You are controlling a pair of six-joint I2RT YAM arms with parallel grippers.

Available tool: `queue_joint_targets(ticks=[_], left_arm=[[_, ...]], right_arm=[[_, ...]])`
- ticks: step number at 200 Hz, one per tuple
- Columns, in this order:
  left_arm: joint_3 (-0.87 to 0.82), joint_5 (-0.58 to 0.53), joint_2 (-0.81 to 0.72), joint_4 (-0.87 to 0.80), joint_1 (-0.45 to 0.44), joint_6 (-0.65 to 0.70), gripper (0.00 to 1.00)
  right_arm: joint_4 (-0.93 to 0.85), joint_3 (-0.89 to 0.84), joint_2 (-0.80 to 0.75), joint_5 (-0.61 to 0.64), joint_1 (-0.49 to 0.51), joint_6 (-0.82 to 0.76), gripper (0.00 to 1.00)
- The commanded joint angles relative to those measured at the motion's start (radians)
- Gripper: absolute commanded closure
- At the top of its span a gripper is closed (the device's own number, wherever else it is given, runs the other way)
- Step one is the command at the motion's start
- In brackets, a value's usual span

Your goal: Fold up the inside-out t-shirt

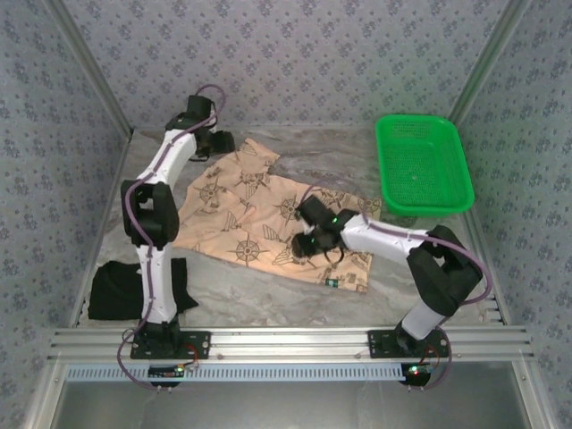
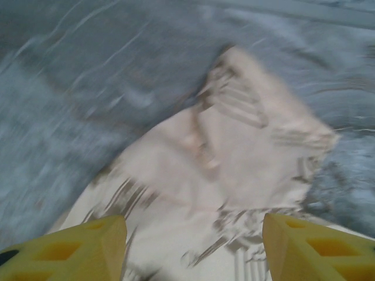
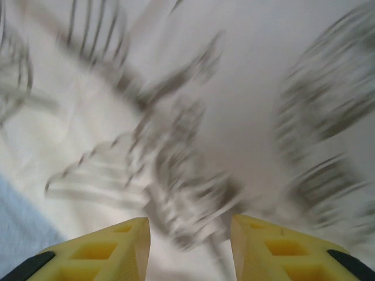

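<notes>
Overhead, marbled grey table (image 1: 295,308) (patterned walls (image 1: 295,54)), t-shirt (image 1: 241,204) spread.

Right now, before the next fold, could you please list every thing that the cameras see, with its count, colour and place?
t-shirt: one, peach-tan with dark compass-and-ship prints, spread on the middle of the table.
basket: one, green, far right of the table.
black garment: one, black, folded, near left corner, beside the left arm's base.
table: one, grey marbled top.
left gripper: one, yellow fingers, open, above the t-shirt's far left corner.
right gripper: one, yellow fingers, open, over the t-shirt's near right part.
</notes>
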Motion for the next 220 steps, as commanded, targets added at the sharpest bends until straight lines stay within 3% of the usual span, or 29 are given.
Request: queue_joint_targets(ticks=[1,29,67,101,134,166,220], left_arm=[[0.115,0.096,0.087,0.014,-0.064,0.206,0.32],[0.342,0.144,0.264,-0.026,-0.085,0.22,0.28],[0.592,0.13,0.465,-0.069,-0.074,0.185,0.26],[0.602,0.126,0.527,-0.004,-0.056,0.079,0.26],[0.603,0.067,0.568,0.013,-0.042,-0.049,0.26],[0.614,0.005,0.587,-0.032,-0.038,-0.087,0.26],[0.591,0.04,0.57,-0.048,-0.034,-0.062,0.27]], right_arm=[[-0.144,0.112,0.003,0.119,-0.158,-0.122,0.57],[-0.206,0.25,0.072,0.206,-0.322,-0.179,0.55],[-0.216,0.341,0.185,0.248,-0.415,-0.24,0.51],[-0.269,0.435,0.288,0.294,-0.428,-0.306,0.47],[-0.337,0.527,0.391,0.259,-0.432,-0.456,0.46],[-0.407,0.577,0.449,0.293,-0.457,-0.477,0.46],[-0.406,0.536,0.428,0.357,-0.531,-0.444,0.45]])
